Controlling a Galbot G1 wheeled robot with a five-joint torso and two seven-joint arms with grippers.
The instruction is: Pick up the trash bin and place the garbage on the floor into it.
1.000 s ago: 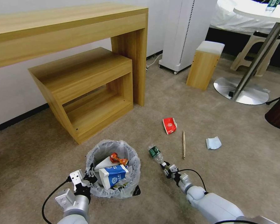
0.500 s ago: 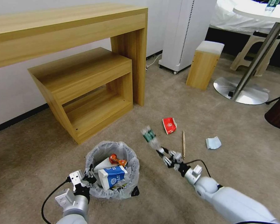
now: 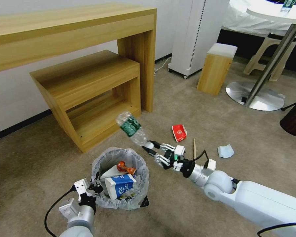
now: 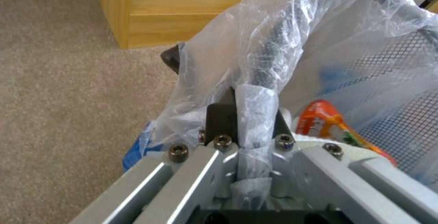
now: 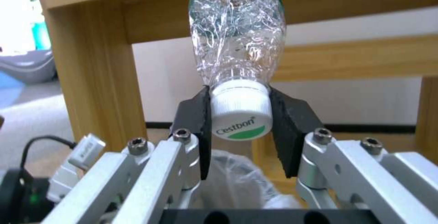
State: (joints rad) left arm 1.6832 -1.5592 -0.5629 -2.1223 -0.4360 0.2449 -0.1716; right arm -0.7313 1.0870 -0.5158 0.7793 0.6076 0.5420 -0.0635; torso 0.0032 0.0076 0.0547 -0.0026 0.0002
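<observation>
— Two grippers busy: the left gripper point(image 3: 94, 187) pinches the trash bin point(image 3: 120, 179) by its lined rim; the right gripper point(image 3: 153, 150) clamps the bottle point(image 3: 131, 127) by its cap, above the floor point(image 3: 220, 184).

— Best practice?

— Probably centre it over the bin's mouth, then unclench.

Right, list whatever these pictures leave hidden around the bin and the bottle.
- Trash bin bottom, head view: covered by the blue-white carton and orange packet.
- Green-label bottle, right wrist view: upper body cut by the edge.
- Bin rim in the left pincer, left wrist view: wrapped in liner.
</observation>
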